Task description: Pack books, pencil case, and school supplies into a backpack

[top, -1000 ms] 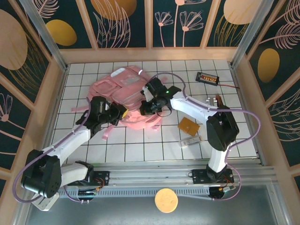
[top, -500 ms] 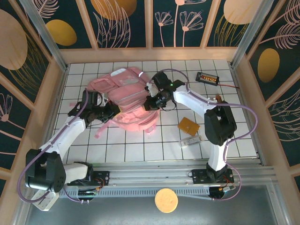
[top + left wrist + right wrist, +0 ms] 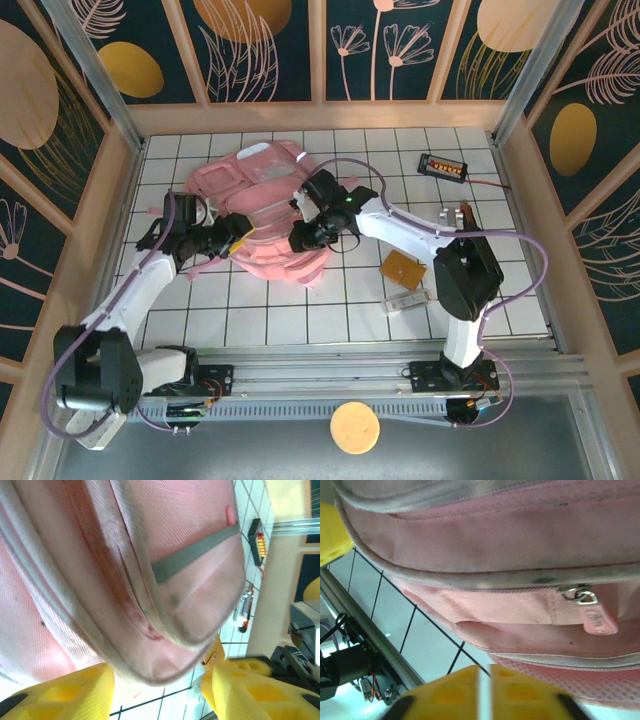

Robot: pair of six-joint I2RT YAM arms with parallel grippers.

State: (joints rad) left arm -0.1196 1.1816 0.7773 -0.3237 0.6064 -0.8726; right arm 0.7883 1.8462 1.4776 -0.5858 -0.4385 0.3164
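Top view: pink backpack lies on the white tiled table, back-left of centre. Left gripper is at its left edge and right gripper at its near right edge (can't judge either one's opening from up here). Small orange-brown square book lies flat to the right, well apart from the backpack. The whitish-grey block sits just in front of that book. A black gadget with orange digits is at the far right.

Left wrist: left gripper is released, yellow fingers wide apart. The backpack bulges just above them, unclamped, with a grey strip across it.

Right wrist: right gripper fingers are parted by a thin slit with nothing between them. The backpack is just beyond, zipper pull hanging at right.
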